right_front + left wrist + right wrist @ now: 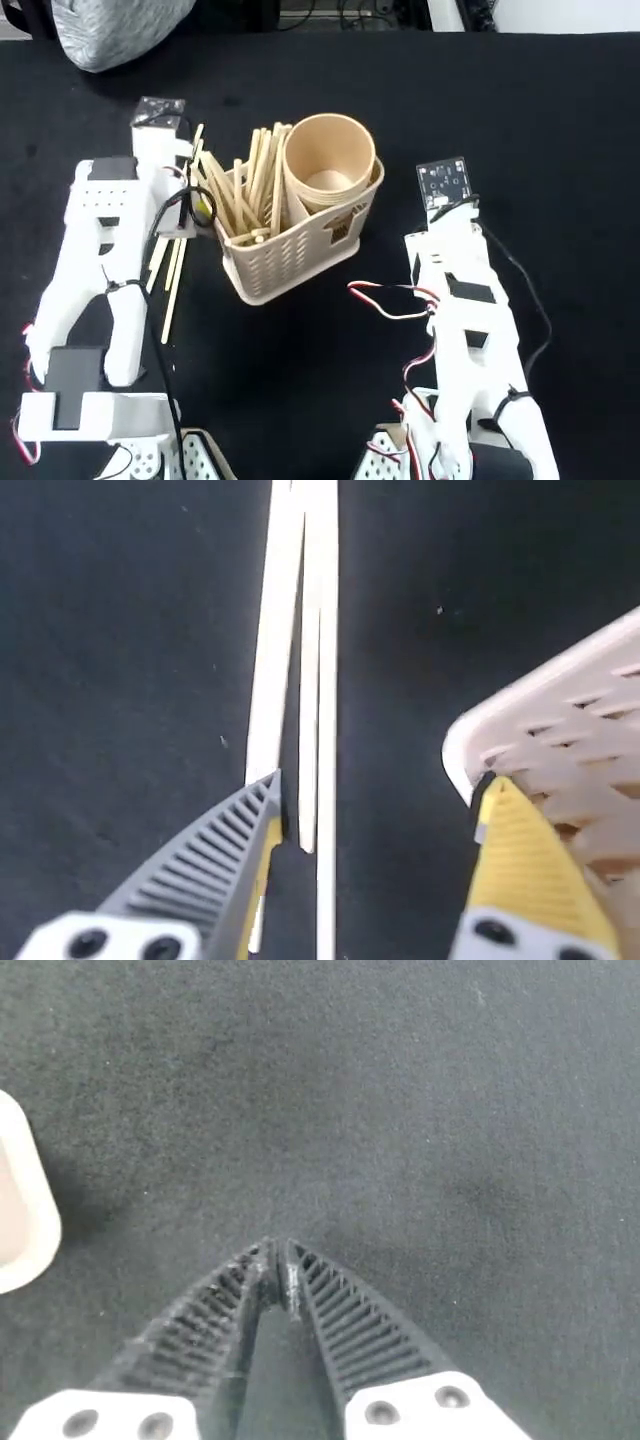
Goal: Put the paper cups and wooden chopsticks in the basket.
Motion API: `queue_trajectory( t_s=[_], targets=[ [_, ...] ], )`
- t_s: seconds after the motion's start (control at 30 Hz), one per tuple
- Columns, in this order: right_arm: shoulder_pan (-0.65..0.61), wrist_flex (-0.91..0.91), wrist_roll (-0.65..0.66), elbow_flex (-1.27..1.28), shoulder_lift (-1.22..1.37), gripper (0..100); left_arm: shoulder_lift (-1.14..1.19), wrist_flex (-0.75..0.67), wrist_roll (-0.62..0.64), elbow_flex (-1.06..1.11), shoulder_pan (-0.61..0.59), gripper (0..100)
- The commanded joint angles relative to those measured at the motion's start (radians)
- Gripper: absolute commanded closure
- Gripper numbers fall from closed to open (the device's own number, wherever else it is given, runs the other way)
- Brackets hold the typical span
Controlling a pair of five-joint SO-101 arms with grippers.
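**Left tool (380,785) open over loose chopsticks (310,680) beside the basket (300,250)**

Left tool jaws stand spread apart with nothing gripped. It hangs low over the black counter (280,380), just beside the basket's left wall. In the left wrist view, the loose chopsticks lie flat on the counter between the 2 jaws. They sit close against the grey jaw, while the yellow-padded jaw sits right at the basket's corner; contact there cannot be judged.

At least 2 pale wooden sticks lie side by side. Their long axis runs straight out from the tool, in line with the way it points, so the jaws would close across their narrow width. In the high view they run alongside the left arm, partly hidden under it.

The basket stands upright near the middle of the counter. Inside it, a stack of paper cups (320,150) sits mouth up on the right, and a bundle of stowed chopsticks (245,190) leans on the left.

The right tool (278,1260) is closed with nothing between its jaws. It hovers over bare counter on the basket's other side, with only a basket corner at the edge of its view.

The left arm is plainly the nearer one. The likely next step is to lower and close on the sticks, and the tight gap beside the basket wall looks like the main risk.
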Motion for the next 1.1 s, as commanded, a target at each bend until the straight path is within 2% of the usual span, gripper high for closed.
queue_trajectory(
  t_s=[0.0,0.13,0.23,0.37,0.43,0.5,0.57,0.63,0.77,0.93,1.07],
  targets=[
    [-0.012,-0.015,0.008,-0.002,0.001,98.4,0.043,-0.014,-0.095,-0.125,-0.122,69],
    [-0.012,-0.015,0.008,-0.002,0.001,98.4,0.233,-0.011,-0.176,-0.226,-0.166,69],
    [-0.012,-0.015,0.008,-0.002,0.001,98.4,0.39,-0.011,-0.218,-0.309,-0.128,69],
    [-0.012,-0.015,0.008,-0.002,0.001,98.4,0.554,-0.009,-0.209,-0.432,-0.084,69],
    [-0.012,-0.015,0.008,-0.002,0.001,98.4,0.611,-0.009,-0.215,-0.476,-0.082,75],
    [-0.012,-0.015,0.008,-0.002,0.001,98.4,0.643,-0.009,-0.219,-0.498,-0.084,85],
    [-0.012,-0.015,0.008,-0.002,0.001,98.4,0.649,-0.003,-0.241,-0.492,-0.091,97],
    [-0.012,-0.017,0.008,-0.002,0.001,98.4,0.647,0.054,-0.282,-0.492,-0.091,95],
    [-0.012,-0.017,0.008,-0.002,0.001,98.4,0.618,0.146,-0.347,-0.498,-0.084,97],
    [-0.012,-0.017,0.008,-0.002,0.001,98.4,0.477,0.199,-0.35,-0.469,-0.097,97],
    [-0.012,-0.017,0.008,-0.002,0.001,98.4,0.273,0.21,-0.336,-0.38,-0.102,97]
  ],
)
